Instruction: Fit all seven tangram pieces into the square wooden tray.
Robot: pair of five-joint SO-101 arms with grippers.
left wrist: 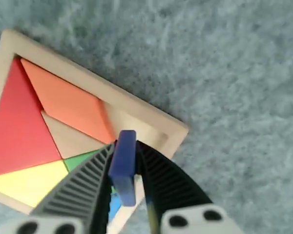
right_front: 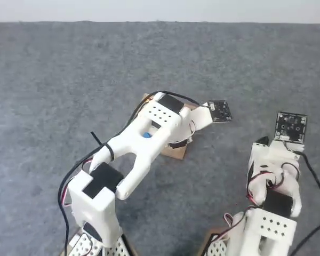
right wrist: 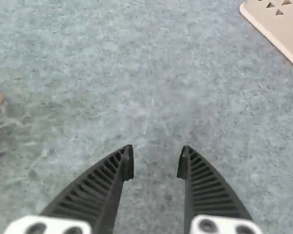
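Note:
The square wooden tray (left wrist: 176,127) lies on grey carpet under my left arm (right_front: 149,136). In it sit a red triangle (left wrist: 17,131), an orange piece (left wrist: 71,105), a yellow triangle (left wrist: 31,183), a green piece (left wrist: 83,160) and a light blue piece (left wrist: 115,204). A wood-coloured triangular patch (left wrist: 68,139) shows between them. My left gripper (left wrist: 123,146) is shut on a dark blue piece (left wrist: 123,168), held on edge just above the tray's corner area. My right gripper (right wrist: 156,163) hangs open over bare carpet, away from the tray, with nothing between its fingers.
A tray corner (right_front: 174,152) pokes out beneath the left arm in the high view. The right arm (right_front: 274,181) stands at the right. A beige board (right wrist: 278,24) lies at the carpet's edge in the right wrist view.

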